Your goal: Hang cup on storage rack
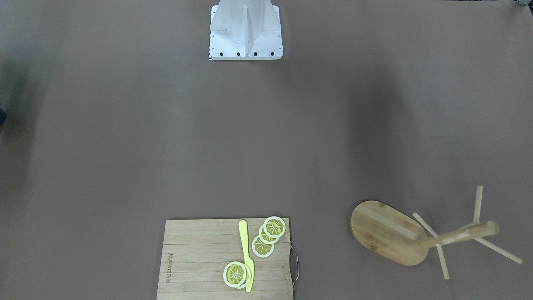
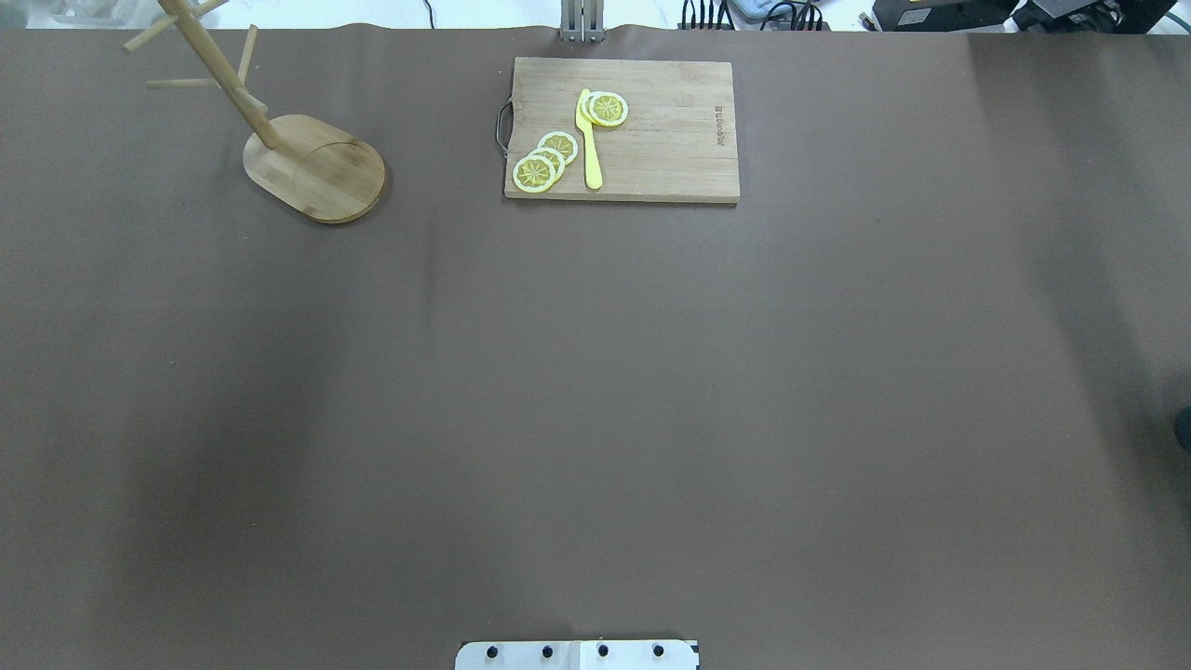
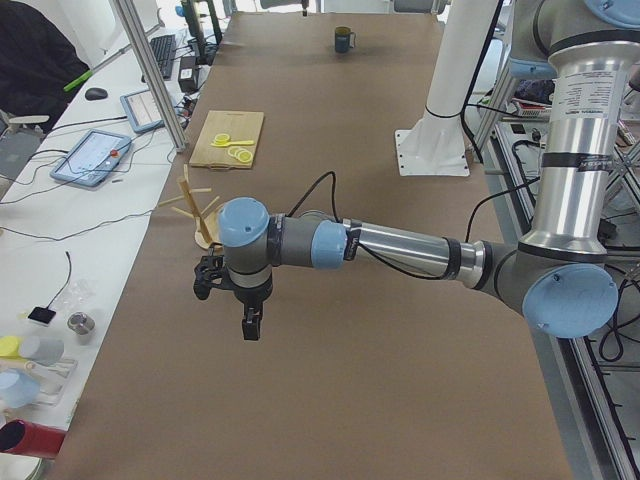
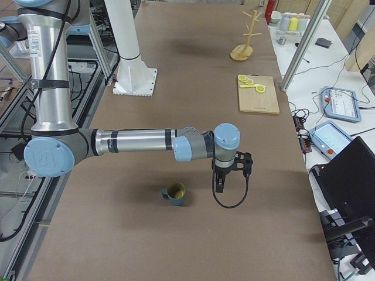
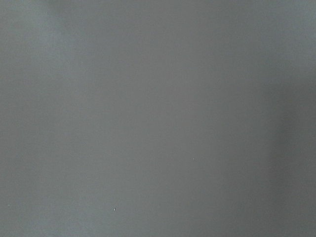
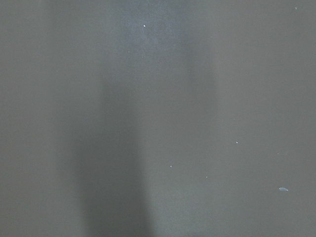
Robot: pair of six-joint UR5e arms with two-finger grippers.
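The cup, dark slate-blue with a yellow inside, stands upright on the table at the robot's right end; it also shows small and far in the exterior left view. The bamboo storage rack stands at the far left corner, with bare pegs. My right gripper hangs above the table just beside the cup, apart from it. My left gripper hangs over bare table near the rack. I cannot tell whether either is open or shut. Both wrist views show only bare table.
A rectangular wooden cutting board with lemon slices and a yellow knife lies at the far middle edge. The robot's white base stands mid-table on my side. Tablets and cables lie on side benches.
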